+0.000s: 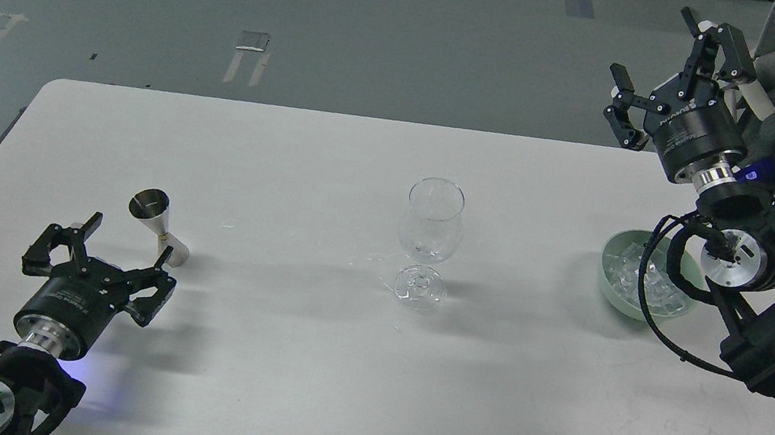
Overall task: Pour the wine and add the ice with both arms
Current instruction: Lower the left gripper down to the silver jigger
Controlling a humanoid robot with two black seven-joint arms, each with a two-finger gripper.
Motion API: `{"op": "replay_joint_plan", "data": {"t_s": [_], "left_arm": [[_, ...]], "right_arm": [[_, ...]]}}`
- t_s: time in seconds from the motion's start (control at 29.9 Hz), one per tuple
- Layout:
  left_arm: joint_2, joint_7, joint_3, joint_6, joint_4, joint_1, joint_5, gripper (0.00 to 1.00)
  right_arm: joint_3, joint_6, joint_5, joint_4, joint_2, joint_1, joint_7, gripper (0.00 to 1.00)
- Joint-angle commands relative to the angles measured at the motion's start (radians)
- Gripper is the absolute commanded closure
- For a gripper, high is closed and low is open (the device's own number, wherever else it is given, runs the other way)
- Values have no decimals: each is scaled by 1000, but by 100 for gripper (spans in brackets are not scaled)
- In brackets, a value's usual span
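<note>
While left gripper (122,252) sits lower left, jaws spread beside jigger (157,222), right gripper (664,71) upper right has jaws spread above ice (643,282).

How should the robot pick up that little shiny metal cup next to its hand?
Probably by the narrow waist of the metal jigger, where its two cones meet. It stands upright just beyond the open left gripper, so come from the near side, fingers either side of the waist.
</note>
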Motion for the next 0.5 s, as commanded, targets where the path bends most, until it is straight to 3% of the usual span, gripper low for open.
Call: {"op": "replay_joint_plan", "data": {"t_s": [0.0,0.47], "left_arm": [[0,-6,1,-23,28,-10,3,3],[0,-21,15,-28,181,-137,6,3]], "right_arm": [[-12,-2,-1,0,-1,1,0,0],[-17,-2,-1,-3,-2,-2,0,0]]}}
